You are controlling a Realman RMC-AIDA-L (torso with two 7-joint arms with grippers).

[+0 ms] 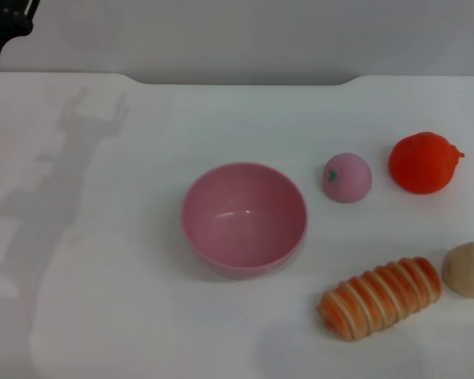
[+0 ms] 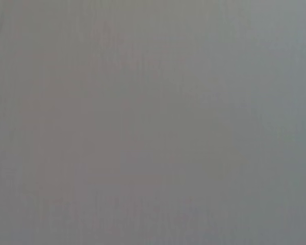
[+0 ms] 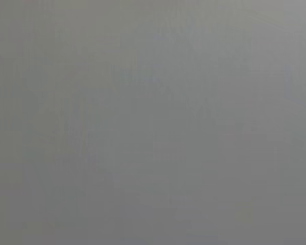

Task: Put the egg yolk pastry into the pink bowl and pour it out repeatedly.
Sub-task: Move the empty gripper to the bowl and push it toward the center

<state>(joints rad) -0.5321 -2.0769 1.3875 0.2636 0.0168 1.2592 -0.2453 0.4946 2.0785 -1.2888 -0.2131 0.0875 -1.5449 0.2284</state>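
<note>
The pink bowl [image 1: 244, 219] stands upright and empty in the middle of the white table. The egg yolk pastry [image 1: 467, 269], a small beige-tan dome, lies on the table at the right edge of the head view, well apart from the bowl. A dark part of my left arm [image 1: 4, 28] hangs at the far top-left corner, far from both. My right arm is out of view. Both wrist views hold only a plain grey field, with no object in them.
A long orange-striped bread roll [image 1: 381, 297] lies just left of the pastry. A pink ball with a green mark [image 1: 347, 177] and an orange-red fruit [image 1: 423, 162] sit behind them. The table's [image 1: 103, 276] far edge runs along the top.
</note>
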